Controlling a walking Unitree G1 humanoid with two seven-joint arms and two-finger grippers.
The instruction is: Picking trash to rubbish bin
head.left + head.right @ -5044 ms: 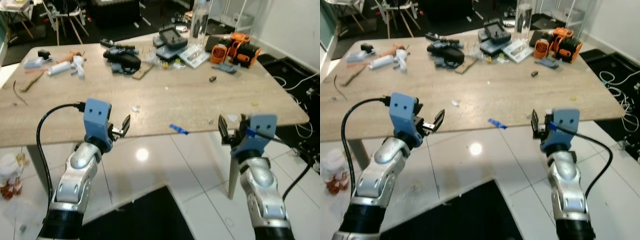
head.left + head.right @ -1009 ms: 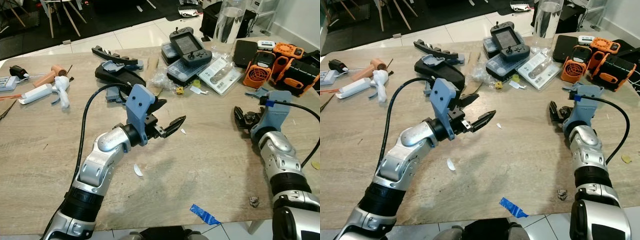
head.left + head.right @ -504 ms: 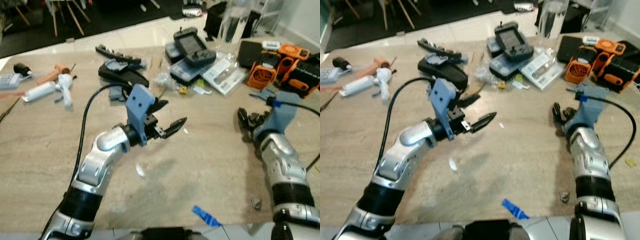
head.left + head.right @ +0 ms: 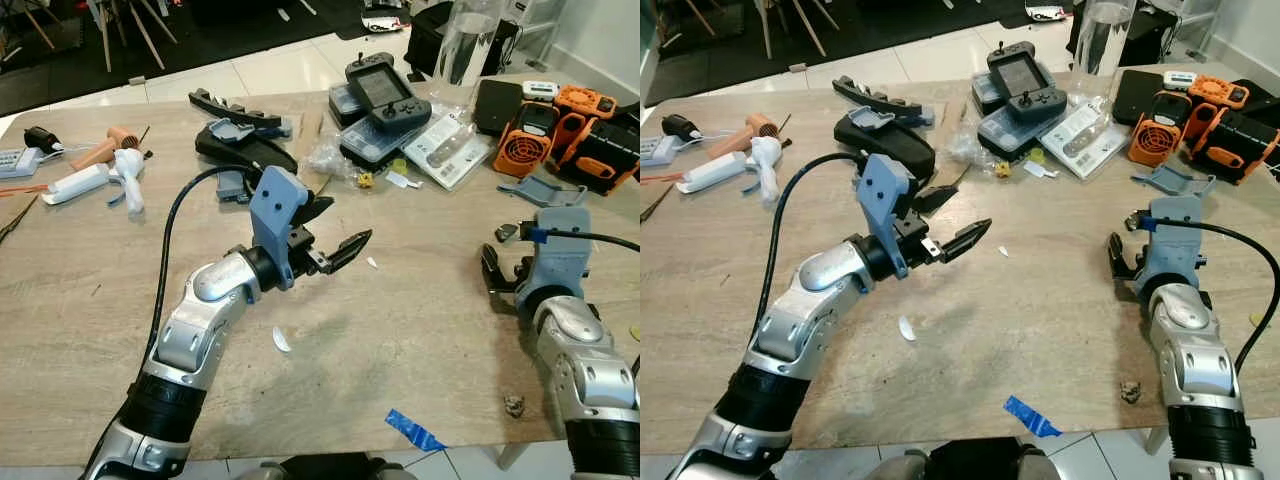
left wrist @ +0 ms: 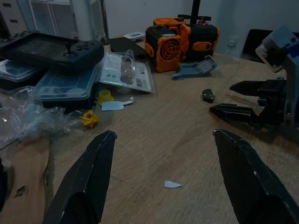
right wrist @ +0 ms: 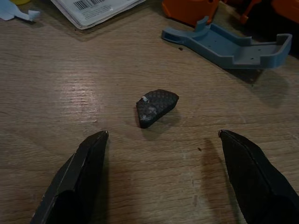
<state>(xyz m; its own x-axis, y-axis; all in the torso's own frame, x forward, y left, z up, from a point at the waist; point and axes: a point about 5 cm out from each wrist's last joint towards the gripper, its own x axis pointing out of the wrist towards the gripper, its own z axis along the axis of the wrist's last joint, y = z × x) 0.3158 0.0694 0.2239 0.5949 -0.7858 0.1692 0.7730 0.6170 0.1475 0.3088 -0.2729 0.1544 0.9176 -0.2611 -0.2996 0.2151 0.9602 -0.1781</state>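
Right gripper [image 6: 161,175] lined up on a small dark wedge-shaped scrap [image 6: 156,107].
Fingers spread wide, scrap on the wooden table [image 6: 70,93] between them, just ahead. Risk: low, flat scrap skids if the tips close high. Left gripper [image 4: 335,245] hovers, spread wide.

Item count on the worktop [image 4: 90,340]:

- End effectors: two, the left end effector [image 4: 335,240] and the right end effector [image 4: 1123,262].
- White scraps: three, one white scrap [image 4: 281,340] near the front edge, one small white chip [image 4: 371,263] near the centre and one by the yellow bits.
- Blue tape strip [image 4: 415,430]: one, at the front edge.
- Dark fragment [image 6: 156,107]: one.
- Brown crumb [image 4: 514,405]: one, near the front right corner.
- Handheld controller [image 4: 385,92]: one, toward the far edge.
- Orange fan units [image 4: 525,138]: two, at the far right corner.
- Clear bottle [image 4: 465,40]: one.
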